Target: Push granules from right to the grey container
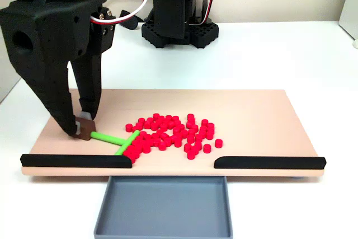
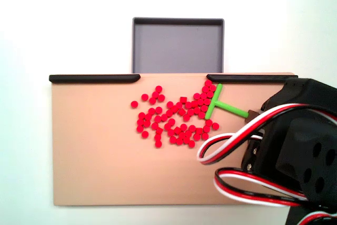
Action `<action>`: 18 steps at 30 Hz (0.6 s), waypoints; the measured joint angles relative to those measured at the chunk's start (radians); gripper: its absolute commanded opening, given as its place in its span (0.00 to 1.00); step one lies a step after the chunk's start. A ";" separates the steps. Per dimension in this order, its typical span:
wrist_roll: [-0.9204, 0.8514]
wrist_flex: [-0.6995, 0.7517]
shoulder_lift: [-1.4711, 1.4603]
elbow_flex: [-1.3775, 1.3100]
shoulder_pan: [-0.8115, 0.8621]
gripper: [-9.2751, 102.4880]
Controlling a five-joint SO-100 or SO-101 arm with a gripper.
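Fixed views both show dozens of red granules (image 1: 170, 134) (image 2: 176, 119), too many to count, on one beige board (image 1: 257, 116) (image 2: 95, 172) beside the single empty grey container (image 1: 163, 205) (image 2: 178, 46); my gripper (image 1: 84, 127) clamps one green pusher (image 1: 114, 140) (image 2: 221, 104) touching them; two black strips (image 1: 75, 160) (image 2: 95, 78) flank the container.

Red granules (image 1: 170, 135) lie scattered on the board; grey container (image 1: 163, 205) sits empty.
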 measured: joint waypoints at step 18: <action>0.031 0.000 0.005 0.008 -0.012 0.08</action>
